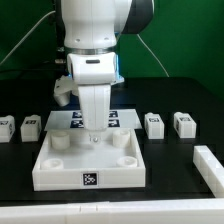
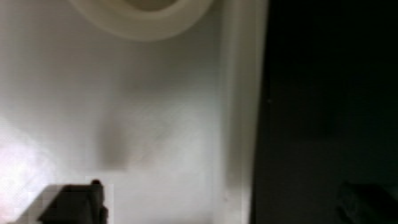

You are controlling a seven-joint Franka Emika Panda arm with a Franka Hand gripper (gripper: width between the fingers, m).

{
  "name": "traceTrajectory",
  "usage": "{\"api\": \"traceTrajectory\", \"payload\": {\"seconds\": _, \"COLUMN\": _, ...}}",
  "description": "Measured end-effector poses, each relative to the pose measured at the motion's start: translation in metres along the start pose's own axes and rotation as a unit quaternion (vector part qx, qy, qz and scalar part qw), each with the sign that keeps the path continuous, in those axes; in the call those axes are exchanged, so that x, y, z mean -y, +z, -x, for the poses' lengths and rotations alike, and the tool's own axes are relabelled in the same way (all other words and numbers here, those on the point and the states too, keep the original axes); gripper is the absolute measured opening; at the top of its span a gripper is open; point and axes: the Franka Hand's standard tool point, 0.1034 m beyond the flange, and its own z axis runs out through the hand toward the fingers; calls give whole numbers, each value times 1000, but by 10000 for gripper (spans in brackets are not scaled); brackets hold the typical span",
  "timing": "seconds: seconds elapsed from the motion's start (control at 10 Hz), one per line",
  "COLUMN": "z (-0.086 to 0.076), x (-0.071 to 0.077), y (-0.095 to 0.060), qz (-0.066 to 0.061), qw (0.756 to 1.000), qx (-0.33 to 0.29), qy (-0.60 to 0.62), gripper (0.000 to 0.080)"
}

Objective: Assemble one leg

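**Gripper poised over the tabletop; all four legs resting on the table**

Four legs are seen in the exterior view, all standing on the black table and none held. Two are placed at that view's left: the far-left leg (image 1: 5, 127), cut by the picture's edge, and the inner-left leg (image 1: 30, 126) just beside it. Two are placed at the right: the inner-right leg (image 1: 154, 123) and the far-right leg (image 1: 184, 123), near each other but apart. Each is shown as a small white cuboid block with a black-and-white square tag on the face turned to the camera.

Between the two pairs, the white square tabletop (image 1: 60, 178) is laid flat, with round sockets at its corners and a tag on its front wall. The gripper (image 1: 92, 137) is held directly above its back wall, pointing down. Behind it, the marker board (image 1: 122, 121) is partly hidden by the arm.

In the wrist view, a blurred white surface and one round socket (image 2: 143, 15) are shown, with two dark fingertips (image 2: 71, 205) at the edge. The fingers are apart.
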Motion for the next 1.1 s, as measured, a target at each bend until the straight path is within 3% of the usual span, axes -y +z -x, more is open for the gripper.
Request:
{"api": "traceTrajectory", "payload": {"seconds": 0.1, "z": 0, "x": -1, "y": 3, "qz": -2, "qw": 1000, "qx": -1, "qy": 5, "gripper": 650}}
{"api": "traceTrajectory", "payload": {"seconds": 0.3, "z": 0, "x": -1, "y": 3, "qz": -3, "qw": 1000, "qx": -1, "qy": 5, "gripper": 379}}
{"api": "traceTrajectory", "payload": {"seconds": 0.4, "z": 0, "x": -1, "y": 3, "qz": -3, "qw": 1000, "qx": -1, "qy": 5, "gripper": 379}}
{"api": "traceTrajectory", "payload": {"seconds": 0.5, "z": 0, "x": -1, "y": 4, "qz": -3, "qw": 1000, "qx": -1, "qy": 5, "gripper": 194}}
{"api": "traceTrajectory", "payload": {"seconds": 0.6, "z": 0, "x": 0, "y": 4, "qz": -4, "qw": 1000, "qx": -1, "qy": 5, "gripper": 194}}
{"api": "traceTrajectory", "payload": {"seconds": 0.7, "z": 0, "x": -1, "y": 3, "qz": -2, "qw": 1000, "qx": -1, "qy": 5, "gripper": 58}}
{"api": "traceTrajectory", "payload": {"seconds": 1.1, "z": 0, "x": -1, "y": 4, "qz": -2, "qw": 1000, "qx": -1, "qy": 5, "gripper": 58}}
